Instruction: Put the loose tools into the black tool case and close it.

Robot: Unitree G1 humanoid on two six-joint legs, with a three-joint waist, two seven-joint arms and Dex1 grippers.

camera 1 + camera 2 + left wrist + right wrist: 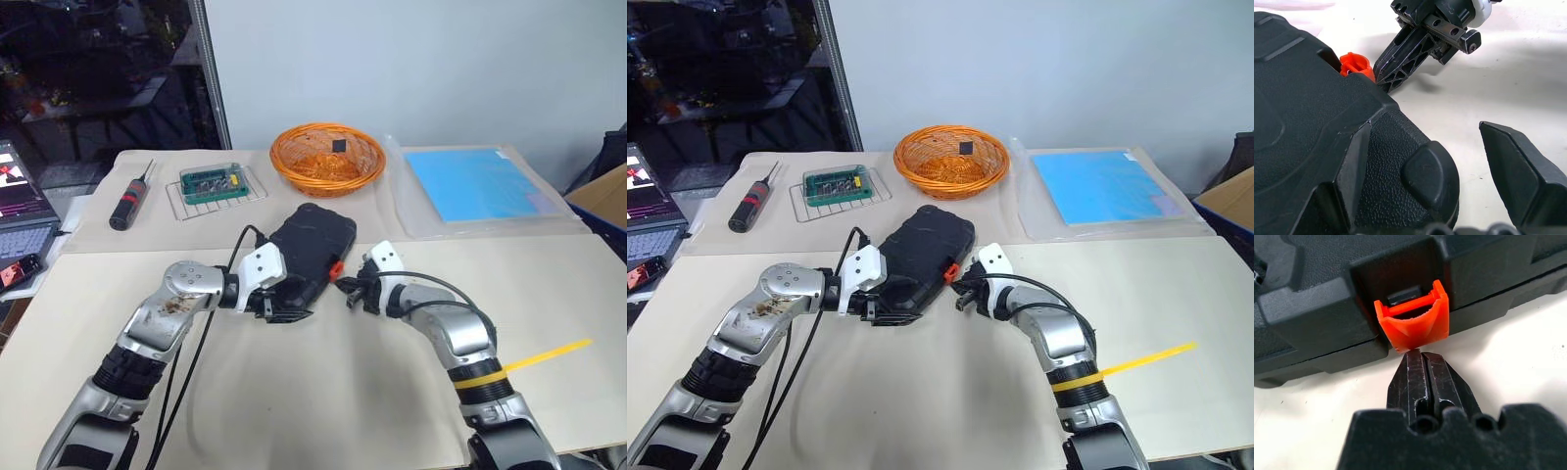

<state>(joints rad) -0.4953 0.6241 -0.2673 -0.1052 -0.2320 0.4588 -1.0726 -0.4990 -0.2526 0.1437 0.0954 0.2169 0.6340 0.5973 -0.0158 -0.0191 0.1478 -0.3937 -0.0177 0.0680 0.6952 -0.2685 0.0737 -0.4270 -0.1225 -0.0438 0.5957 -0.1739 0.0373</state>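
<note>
Tool case [312, 245] interior hidden; near corner under left claw [286, 311].

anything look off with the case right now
The orange latch on the case sticks out, not snapped flat, so the shut lid isn't locked. The right gripper, jaws shut, sits at its lower edge.

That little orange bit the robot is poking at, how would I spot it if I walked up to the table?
Find the black tool case lying shut mid-table, in front of the orange wicker basket. On its edge facing the right gripper sits the orange latch, the only bright spot on the all-black shell, with the shut fingertips right at it.
</note>
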